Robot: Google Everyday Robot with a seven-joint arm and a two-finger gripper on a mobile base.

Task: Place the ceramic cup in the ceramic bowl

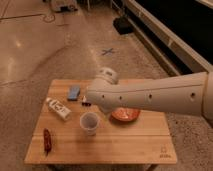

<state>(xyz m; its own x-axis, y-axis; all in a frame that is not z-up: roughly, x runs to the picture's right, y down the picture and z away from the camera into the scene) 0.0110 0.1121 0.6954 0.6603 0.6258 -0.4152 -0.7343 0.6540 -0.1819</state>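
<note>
In the camera view, the ceramic cup (89,123) stands upright on the wooden table (135,147), near the middle and toward the near edge. The ceramic bowl (127,115) sits just to its right, a bit farther back. The big white arm (160,95) reaches in from the right and hides part of the bowl. The gripper (102,107) hangs at the arm's left end, just above the cup and a little to its far right. I cannot tell if it is open or closed. I think it must go down, left and nearer to grab the cup.
</note>
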